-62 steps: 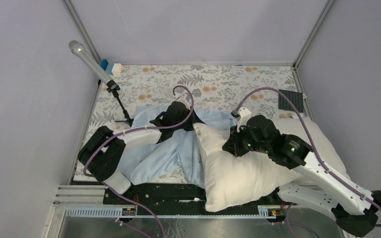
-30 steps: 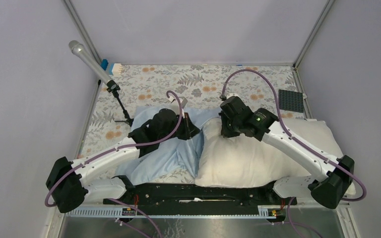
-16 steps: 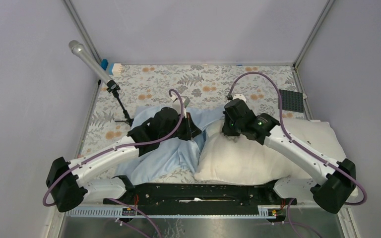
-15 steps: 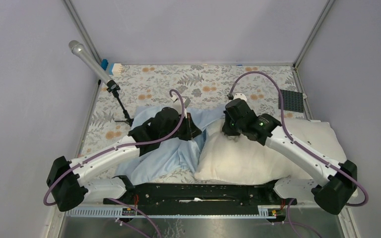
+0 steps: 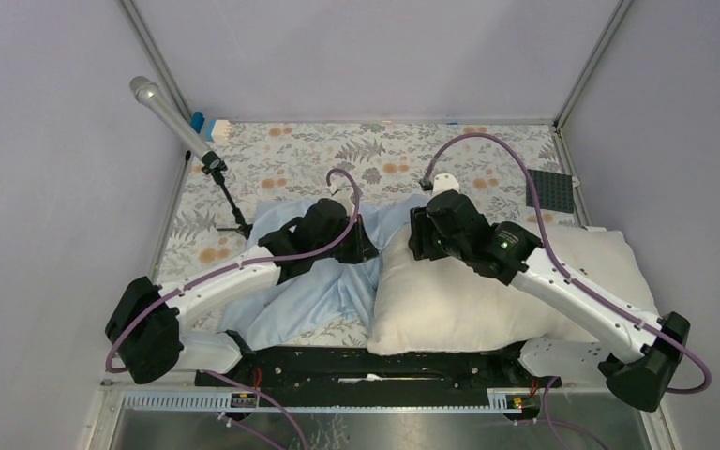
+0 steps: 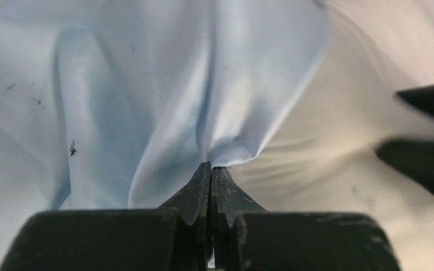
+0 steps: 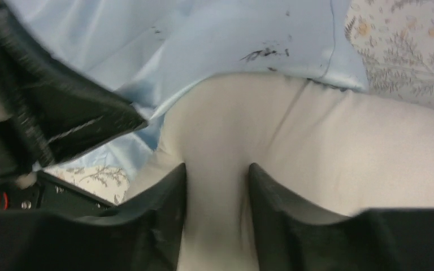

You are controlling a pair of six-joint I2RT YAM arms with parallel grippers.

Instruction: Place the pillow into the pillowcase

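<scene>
At the pillowcase (image 5: 309, 295) edge, left fingers (image 6: 195, 189) pinch thinly and may slip; right fingers (image 7: 164, 197) straddle the pillow (image 5: 459, 300), parted.

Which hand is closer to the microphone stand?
Left. The left hand, pinching the pillowcase, sits right of the microphone stand; the right hand is farther right, over the pillow.

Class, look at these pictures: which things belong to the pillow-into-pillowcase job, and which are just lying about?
Belong to the job:
pillow
pillowcase
left claw, pinching the pillowcase
right claw, at the pillow

Just lying about:
microphone on its stand
dark gridded plate
floral cloth
</scene>
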